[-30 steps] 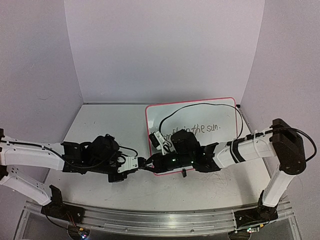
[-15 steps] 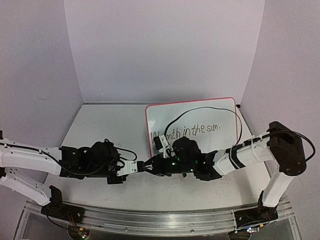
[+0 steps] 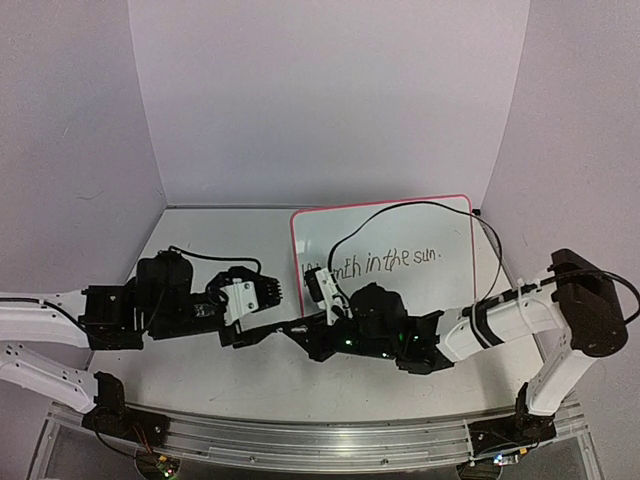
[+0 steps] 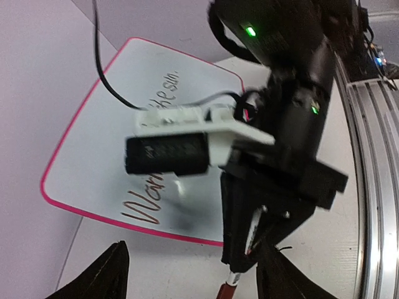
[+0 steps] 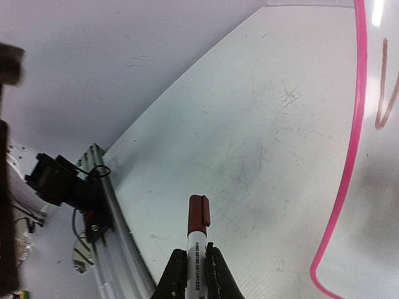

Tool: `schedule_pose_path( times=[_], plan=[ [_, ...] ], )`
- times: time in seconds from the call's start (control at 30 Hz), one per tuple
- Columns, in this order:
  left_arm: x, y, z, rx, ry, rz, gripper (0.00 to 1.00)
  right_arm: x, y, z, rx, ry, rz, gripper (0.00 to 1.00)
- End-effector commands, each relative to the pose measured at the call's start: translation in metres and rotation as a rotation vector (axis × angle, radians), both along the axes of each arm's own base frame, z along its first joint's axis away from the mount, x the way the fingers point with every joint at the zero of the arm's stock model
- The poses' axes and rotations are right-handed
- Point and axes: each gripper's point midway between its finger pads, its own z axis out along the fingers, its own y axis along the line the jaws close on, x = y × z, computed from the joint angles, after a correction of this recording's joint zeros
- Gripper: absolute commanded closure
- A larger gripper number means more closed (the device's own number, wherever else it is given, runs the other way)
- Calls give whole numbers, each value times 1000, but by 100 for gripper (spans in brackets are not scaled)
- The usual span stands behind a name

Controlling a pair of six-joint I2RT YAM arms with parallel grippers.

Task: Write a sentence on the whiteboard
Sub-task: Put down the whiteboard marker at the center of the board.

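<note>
The whiteboard (image 3: 400, 225), white with a pink frame, lies at the back right of the table and carries the handwritten line "Warmth in the sun." (image 3: 385, 260). My right gripper (image 5: 197, 254) is shut on a white marker (image 5: 197, 261) whose red-brown cap (image 5: 198, 215) sticks out past the fingertips. It hovers over the grey table just left of the board's near left corner (image 3: 295, 330). My left gripper (image 4: 194, 249) faces it, open, with the capped marker end (image 4: 229, 289) between its fingers but untouched. From above, the left gripper (image 3: 262, 312) sits left of the board.
A black cable (image 3: 400, 208) loops over the whiteboard's far side. An aluminium rail (image 3: 320, 440) runs along the near table edge, also seen in the right wrist view (image 5: 118, 249). Purple walls close in the back and both sides.
The left gripper, earlier shut at the marker end in the right gripper, has opened and drawn back to the left. The right gripper stayed near the board's corner with the marker.
</note>
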Motion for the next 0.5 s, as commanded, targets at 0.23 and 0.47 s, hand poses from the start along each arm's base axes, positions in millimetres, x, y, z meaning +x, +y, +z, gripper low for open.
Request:
schedule_pose_path(
  times=[0.23,0.47],
  plan=[
    [55,98,129,-408,-150,508,30,42,72,-41,-159,-241,-121,100],
    [69,114,126,-404,-162,627,30,42,84,-71,-215,-260,-143,82]
  ],
)
